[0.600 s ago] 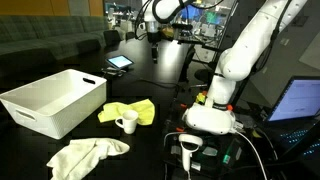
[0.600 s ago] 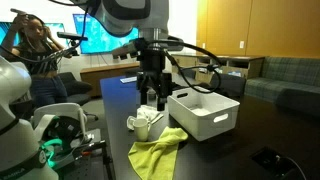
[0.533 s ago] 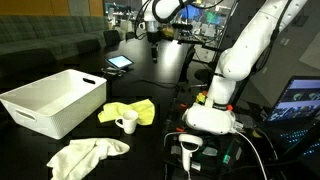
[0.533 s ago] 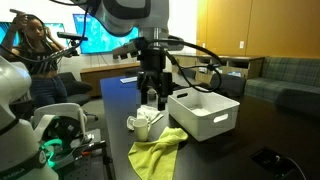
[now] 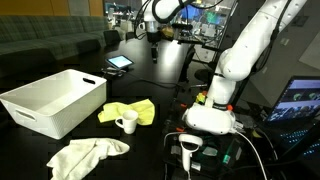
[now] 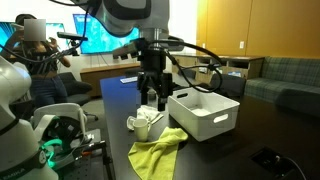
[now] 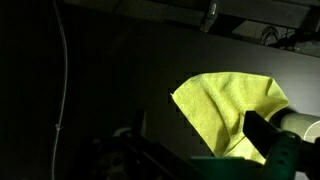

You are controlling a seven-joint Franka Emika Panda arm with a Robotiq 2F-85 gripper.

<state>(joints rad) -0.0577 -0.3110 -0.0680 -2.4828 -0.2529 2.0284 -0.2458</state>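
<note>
A yellow cloth (image 7: 230,112) lies crumpled on the dark table (image 6: 280,140), a white mug (image 6: 148,122) at its edge and a white bin (image 6: 200,126) just beside them, while the robot's hand (image 6: 152,97) hangs high over the table, off to the side of the mug, with its fingers spread wide and nothing between them; a white cloth (image 5: 85,153) lies apart, nearer the table's front corner. The wrist view looks down on the yellow cloth, with a pale shape that may be the mug at the picture's right edge. The work appears to be at the approach stage: the hand is not yet lined up over the mug or cloth and has touched neither. A pick from here would call for a move sideways as well as down with the fingers kept wide, settling on either the mug's rim or a raised fold of cloth, and keeping off the bin wall close by. Against the frames from a moment earlier, the hand, cloths, mug and bin sit where they were; only the person (image 6: 30,35) in the background has shifted her head, and the laptop screen (image 5: 300,100) near the robot's base now shows a darker picture
</note>
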